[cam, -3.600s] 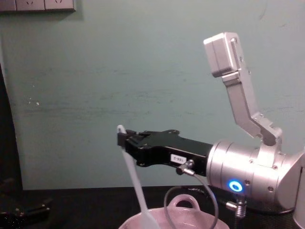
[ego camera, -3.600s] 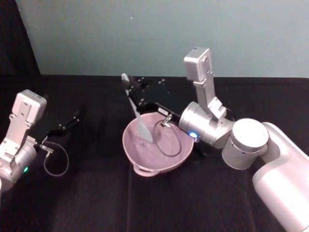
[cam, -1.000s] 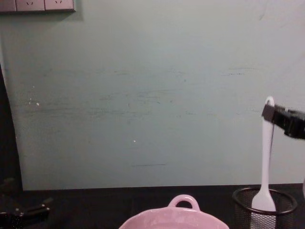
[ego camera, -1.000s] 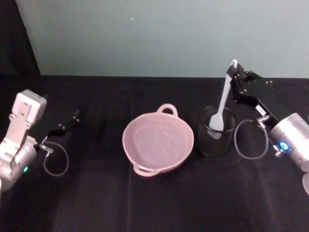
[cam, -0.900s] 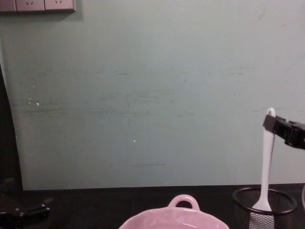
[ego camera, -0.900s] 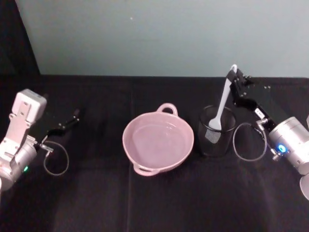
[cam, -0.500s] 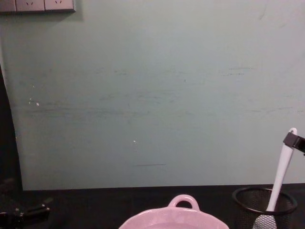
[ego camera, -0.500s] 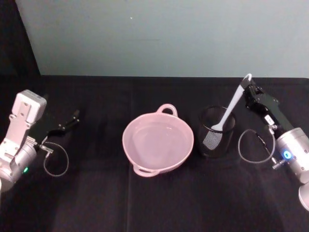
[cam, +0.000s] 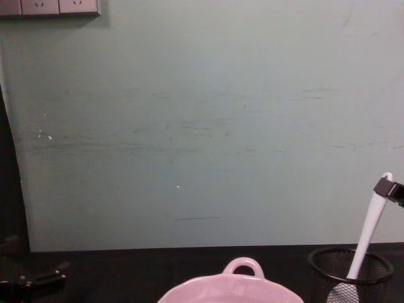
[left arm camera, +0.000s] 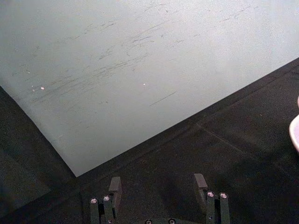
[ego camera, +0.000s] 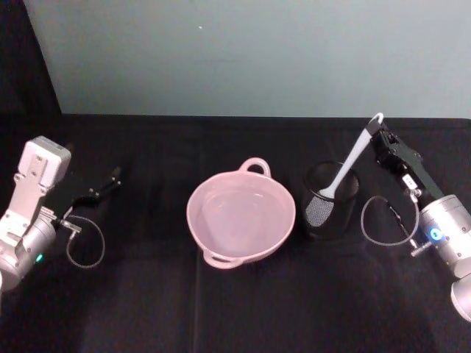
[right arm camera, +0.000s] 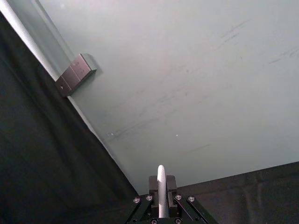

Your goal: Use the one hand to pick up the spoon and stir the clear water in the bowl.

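Spoon (ego camera: 352,168) leans on mesh cup's (ego camera: 330,213) rim, handle clenched in right gripper's (ego camera: 377,129) jaws.

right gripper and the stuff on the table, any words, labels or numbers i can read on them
No text can be read anywhere.
Right gripper: a small white label sits on its black body, too small to read.
Spoon, wire cup, pink bowl: no markings.
Wall plates at the chest view's top left corner: blank.
Left gripper: no label shows.

one bowl (ego camera: 241,217) (pale pink), one spoon (ego camera: 352,165), one black mesh cup (ego camera: 331,201), two tools: left (ego camera: 110,181), right (ego camera: 380,134)
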Motion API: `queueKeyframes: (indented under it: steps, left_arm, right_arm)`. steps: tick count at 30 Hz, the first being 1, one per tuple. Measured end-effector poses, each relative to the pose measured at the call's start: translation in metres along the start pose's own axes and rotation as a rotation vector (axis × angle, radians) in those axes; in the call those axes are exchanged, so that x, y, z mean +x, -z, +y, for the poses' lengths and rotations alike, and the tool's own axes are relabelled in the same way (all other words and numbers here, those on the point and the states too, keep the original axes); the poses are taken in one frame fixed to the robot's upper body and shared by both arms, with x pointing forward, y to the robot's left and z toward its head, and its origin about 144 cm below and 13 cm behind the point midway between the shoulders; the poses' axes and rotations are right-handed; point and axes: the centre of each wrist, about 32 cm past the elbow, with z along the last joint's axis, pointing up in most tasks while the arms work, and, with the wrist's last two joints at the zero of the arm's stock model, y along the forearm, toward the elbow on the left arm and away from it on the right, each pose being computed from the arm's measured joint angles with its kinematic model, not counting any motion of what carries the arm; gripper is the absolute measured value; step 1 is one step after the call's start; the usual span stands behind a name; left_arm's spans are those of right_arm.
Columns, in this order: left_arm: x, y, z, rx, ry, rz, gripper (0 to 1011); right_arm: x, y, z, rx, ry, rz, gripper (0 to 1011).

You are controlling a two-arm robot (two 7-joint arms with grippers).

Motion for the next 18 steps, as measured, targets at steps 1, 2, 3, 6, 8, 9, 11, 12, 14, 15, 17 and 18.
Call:
queueKeyframes:
  steps: [1,2,3,6,8,9,11,12,14,15,17,18]
  left_arm:
    - [0.000,0.000,0.000,0.000,0.000,0.000,1011]
    - [0.000,0.000,0.000,0.000,0.000,0.000,1011]
    - [0.000,0.000,0.000,0.000,0.000,0.000,1011]
    - [0.000,0.000,0.000,0.000,0.000,0.000,1011]
    - [0.000,0.000,0.000,0.000,0.000,0.000,1011]
    - [0.000,0.000,0.000,0.000,0.000,0.000,1011]
    - [0.000,0.000,0.000,0.000,0.000,0.000,1011]
    - [0.000,0.000,0.000,0.000,0.000,0.000,1011]
    - [0.000,0.000,0.000,0.000,0.000,0.000,1011]
    - [0.000,0.000,0.000,0.000,0.000,0.000,1011]
    - [0.000,0.000,0.000,0.000,0.000,0.000,1011]
    - [0.000,0.000,0.000,0.000,0.000,0.000,1011]
  right_arm:
    - [0.001,0.000,0.001,-0.002,0.000,0.002,108]
    - [0.001,0.000,0.001,-0.004,0.000,0.005,108]
    - [0.003,0.000,0.002,-0.008,0.000,0.011,108]
    - [0.007,0.001,0.004,-0.011,0.001,0.026,108]
    - [0.009,0.002,0.004,-0.010,0.000,0.037,108]
    - [0.010,0.002,0.004,-0.010,0.000,0.042,108]
    - [0.013,0.004,0.004,-0.009,0.006,0.061,110]
    - [0.014,0.005,0.003,-0.008,0.009,0.068,120]
    - [0.016,0.005,0.001,-0.009,0.015,0.070,176]
    - [0.016,0.004,0.001,-0.011,0.016,0.066,191]
    - [0.016,0.002,-0.001,-0.020,0.022,0.042,273]
    - [0.016,0.001,-0.002,-0.023,0.023,0.035,293]
